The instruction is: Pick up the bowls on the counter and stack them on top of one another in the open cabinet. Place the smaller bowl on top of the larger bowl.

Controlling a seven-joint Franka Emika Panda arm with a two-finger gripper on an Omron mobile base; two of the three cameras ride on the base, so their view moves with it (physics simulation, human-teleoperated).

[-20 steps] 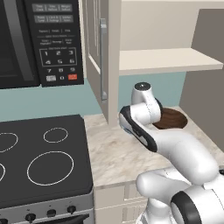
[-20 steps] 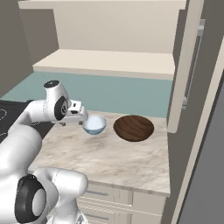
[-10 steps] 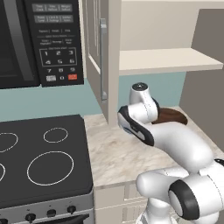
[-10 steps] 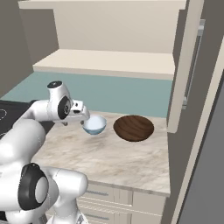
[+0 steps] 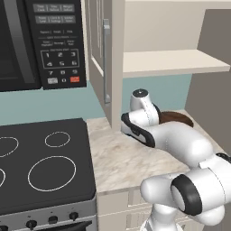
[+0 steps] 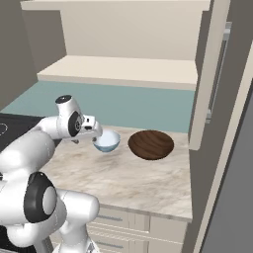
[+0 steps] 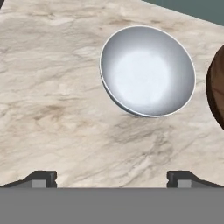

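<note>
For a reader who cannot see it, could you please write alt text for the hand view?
A small pale bowl with a glossy whitish inside sits on the marbled counter, ahead of the open gripper. The edge of the dark brown bowl shows at the right.

Ahead of the jaws you see the smaller bowl (image 7: 148, 70), glossy and smooth inside, on a marbled stone table (image 7: 57, 100); the larger bowl (image 6: 150, 144) looks wood-grained.

Even flat rendered light, sharp focus, soft glare inside smaller bowl (image 7: 148, 72)
</note>
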